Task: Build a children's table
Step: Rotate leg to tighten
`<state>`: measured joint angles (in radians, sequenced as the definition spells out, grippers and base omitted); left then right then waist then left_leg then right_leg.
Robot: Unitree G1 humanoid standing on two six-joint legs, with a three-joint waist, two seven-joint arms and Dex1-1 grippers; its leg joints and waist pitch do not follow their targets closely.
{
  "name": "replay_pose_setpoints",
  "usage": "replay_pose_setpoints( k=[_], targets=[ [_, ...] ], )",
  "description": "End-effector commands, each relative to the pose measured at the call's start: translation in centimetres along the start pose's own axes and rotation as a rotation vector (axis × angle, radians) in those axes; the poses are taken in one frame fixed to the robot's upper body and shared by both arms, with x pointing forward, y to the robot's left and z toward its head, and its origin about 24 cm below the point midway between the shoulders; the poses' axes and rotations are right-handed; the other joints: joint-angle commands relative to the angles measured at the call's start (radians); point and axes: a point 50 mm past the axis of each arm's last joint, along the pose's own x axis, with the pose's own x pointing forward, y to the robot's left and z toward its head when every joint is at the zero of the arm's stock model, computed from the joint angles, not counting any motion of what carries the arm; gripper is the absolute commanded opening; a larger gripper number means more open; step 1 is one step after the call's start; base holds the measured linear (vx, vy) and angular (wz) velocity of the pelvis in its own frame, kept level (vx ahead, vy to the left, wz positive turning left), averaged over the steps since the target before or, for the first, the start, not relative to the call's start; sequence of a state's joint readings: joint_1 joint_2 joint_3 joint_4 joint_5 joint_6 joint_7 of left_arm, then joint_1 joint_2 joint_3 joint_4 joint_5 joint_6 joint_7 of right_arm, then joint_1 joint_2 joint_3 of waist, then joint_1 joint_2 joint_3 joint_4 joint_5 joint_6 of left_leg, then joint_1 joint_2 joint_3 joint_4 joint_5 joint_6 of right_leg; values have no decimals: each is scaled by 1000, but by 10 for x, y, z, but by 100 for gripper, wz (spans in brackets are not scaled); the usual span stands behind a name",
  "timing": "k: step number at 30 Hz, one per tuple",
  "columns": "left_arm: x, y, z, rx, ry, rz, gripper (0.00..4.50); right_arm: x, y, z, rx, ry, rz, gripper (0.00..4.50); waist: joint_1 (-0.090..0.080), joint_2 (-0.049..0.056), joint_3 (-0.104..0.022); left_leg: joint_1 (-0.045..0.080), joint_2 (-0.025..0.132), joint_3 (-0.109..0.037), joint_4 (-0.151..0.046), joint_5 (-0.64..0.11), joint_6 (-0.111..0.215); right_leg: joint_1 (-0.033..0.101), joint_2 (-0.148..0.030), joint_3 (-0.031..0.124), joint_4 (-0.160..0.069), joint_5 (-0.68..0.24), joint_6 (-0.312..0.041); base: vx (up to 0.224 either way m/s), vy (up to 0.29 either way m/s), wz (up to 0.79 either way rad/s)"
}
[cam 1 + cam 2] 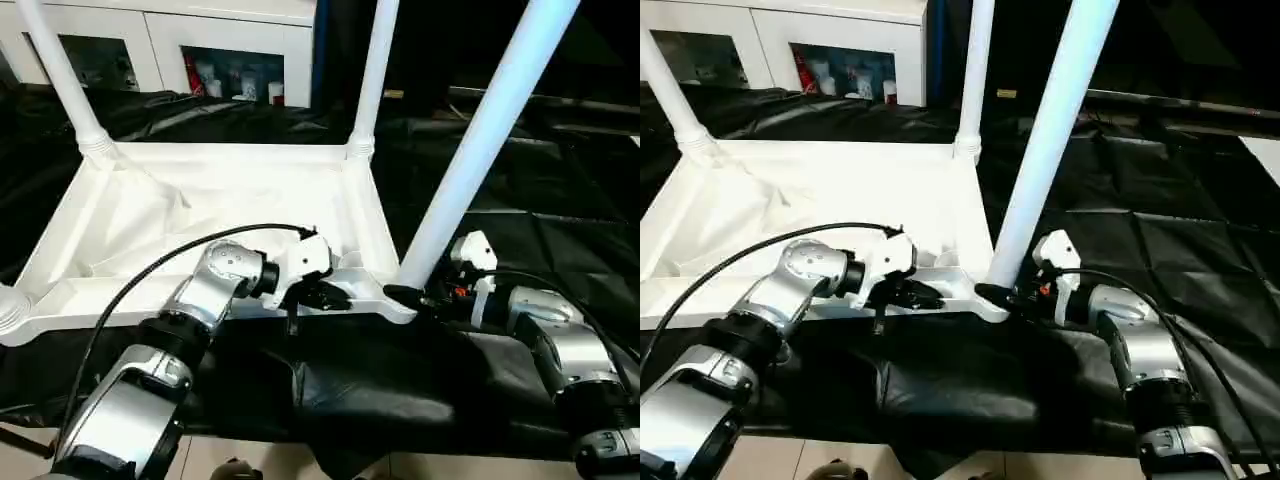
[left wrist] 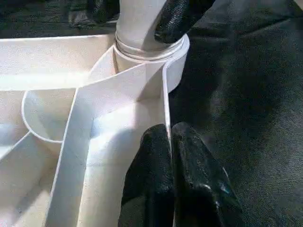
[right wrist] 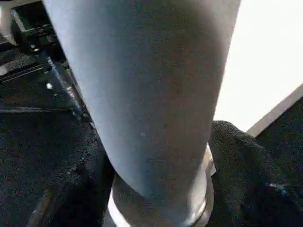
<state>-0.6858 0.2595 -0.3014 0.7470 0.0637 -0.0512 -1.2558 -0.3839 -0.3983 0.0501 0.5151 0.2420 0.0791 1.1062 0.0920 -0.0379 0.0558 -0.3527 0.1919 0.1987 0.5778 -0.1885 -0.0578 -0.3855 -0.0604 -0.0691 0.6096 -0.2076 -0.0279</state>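
Tabletop (image 1: 210, 215) is seen underside up from the head, its rim pinched by the left gripper (image 1: 318, 296). Beside it, in the left wrist view, the leg (image 2: 139, 23) sits socketed. Right gripper (image 3: 156, 156) straddles that leg; upright seating should be kept.

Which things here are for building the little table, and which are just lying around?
For the job:
- white tabletop, upside down
- near right leg, gripped at its base by the right tool
- two far legs
- left tool, pinching the rim

Just around:
- black cloth
- white cabinet
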Motion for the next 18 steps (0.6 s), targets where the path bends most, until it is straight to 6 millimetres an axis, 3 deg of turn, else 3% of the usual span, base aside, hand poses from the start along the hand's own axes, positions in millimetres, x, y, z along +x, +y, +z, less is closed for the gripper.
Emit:
replay_pose_setpoints(
  k=[1,5,7,11,12,14,15,18],
  targets=[
    [2,-4,4,6,-35,-34,0,-5,-1,-1,5,13,1,273,4,-4,-59,5,57,-22,-58,-140,73,46,-98,55,-72,-132,-232,0,0,0],
    [4,-3,3,1,-29,-4,0,-3,1,-3,20,5,-5,231,3,-4,-59,6,55,-22,-58,-145,69,45,-97,56,-74,-150,-225,0,0,0],
    [11,11,2,-34,3,168,0,8,-6,-14,67,38,-197,220,-4,-5,-58,7,54,-24,-60,-150,60,42,-96,57,-77,-163,-220,0,0,0],
    [21,21,7,-69,9,312,0,19,-13,-24,147,42,-418,205,-9,-7,-52,17,49,-27,-62,-212,17,34,-101,57,-96,-337,-176,0,0,0],
    [26,25,10,-86,10,365,0,23,-17,-27,211,26,-522,202,-8,-1,-54,17,51,-30,-65,-216,10,34,-101,58,-96,-341,-170,0,0,0],
    [34,28,15,-104,10,418,0,30,-19,-31,275,20,-633,199,-13,-2,-55,16,54,-32,-69,-223,2,33,-97,58,-92,-308,-170,0,0,0],
    [44,29,22,-113,5,461,0,40,-18,-32,295,37,-714,199,-17,6,-58,17,53,-31,-68,-219,-5,32,-96,60,-89,-265,-181,0,0,0],
    [61,27,34,-87,-17,471,0,62,-11,-29,262,67,-735,199,-24,2,-59,13,47,-30,-65,-210,-4,37,-97,60,-87,-216,-192,0,0,0]
  ],
)
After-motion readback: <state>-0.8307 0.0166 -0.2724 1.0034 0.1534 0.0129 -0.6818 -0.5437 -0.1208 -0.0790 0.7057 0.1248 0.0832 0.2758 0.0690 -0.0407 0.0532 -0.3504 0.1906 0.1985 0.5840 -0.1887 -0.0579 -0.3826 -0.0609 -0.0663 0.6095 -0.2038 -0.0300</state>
